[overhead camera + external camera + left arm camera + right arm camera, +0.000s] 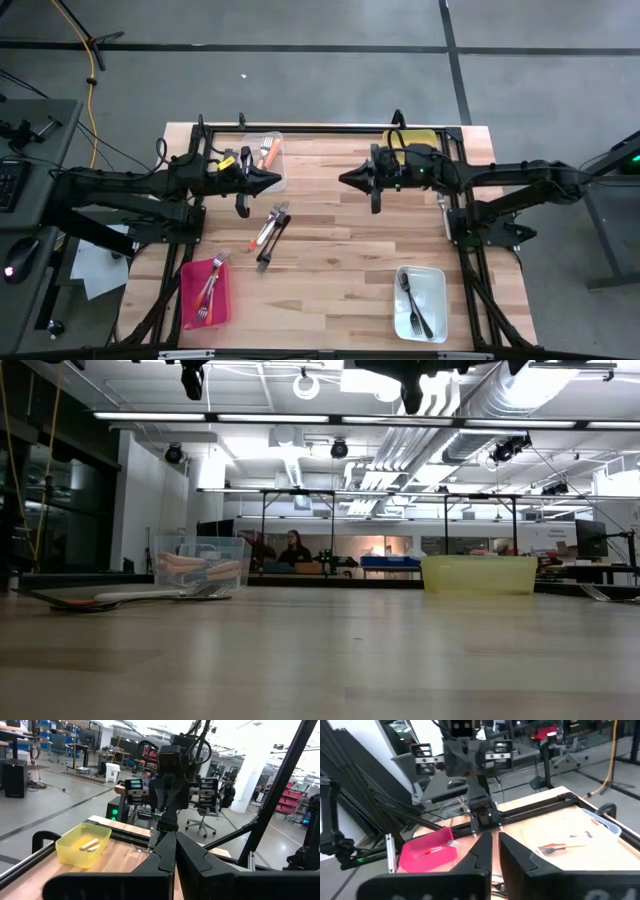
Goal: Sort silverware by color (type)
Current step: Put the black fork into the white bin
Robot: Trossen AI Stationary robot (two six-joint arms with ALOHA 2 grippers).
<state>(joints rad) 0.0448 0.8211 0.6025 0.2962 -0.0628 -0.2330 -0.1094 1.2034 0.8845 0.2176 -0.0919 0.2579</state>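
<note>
A loose bunch of silverware (270, 232) with orange, white and dark handles lies flat on the wooden table, left of centre. My left gripper (277, 182) hangs shut above the table, just beyond the pile, pointing level toward the right. My right gripper (342, 180) faces it from the right, also shut and held high, with nothing between its fingers. The right wrist view shows one orange-handled piece (560, 848) lying on the table. In the low view the pile (130, 597) lies at the left.
A clear bin (268, 155) with orange-handled pieces stands at the far left, a yellow bin (410, 140) at the far right. A red bin (205, 293) with forks sits near left, a white bin (420, 302) with dark forks near right. A black frame edges the table.
</note>
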